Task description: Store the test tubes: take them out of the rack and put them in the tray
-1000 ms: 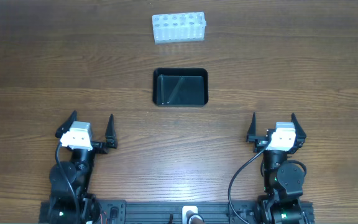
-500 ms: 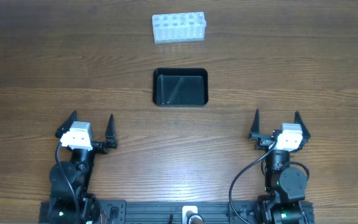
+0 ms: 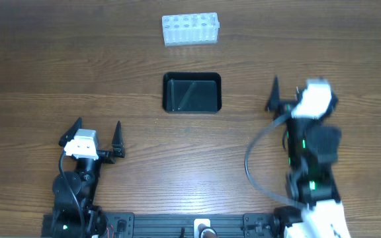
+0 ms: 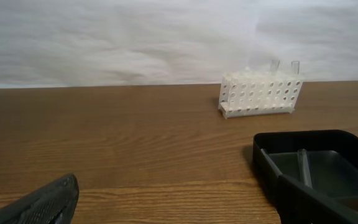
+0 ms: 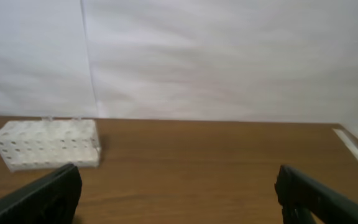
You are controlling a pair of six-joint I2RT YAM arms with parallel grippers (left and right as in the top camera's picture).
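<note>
The white test tube rack (image 3: pixel 190 30) stands at the far middle of the table, with two clear tubes (image 4: pixel 294 65) sticking up from one end. In front of it sits the black tray (image 3: pixel 167 99), and two clear tubes lie inside. My left gripper (image 3: pixel 98 127) stays open near its base at the front left, nothing between its fingers. Right of the tray, my right gripper (image 3: pixel 301 89) is lifted and open, empty. From its wrist view the rack (image 5: pixel 47 144) is far ahead.
The brown wooden table (image 3: pixel 58 59) is bare around the rack and tray. A white wall (image 5: pixel 216 56) backs the table's far edge. Both arm bases stand along the front edge.
The right arm has risen and swung forward, up the top view, to the tray's right. The left arm has kept still. Rack and tray are unmoved.
</note>
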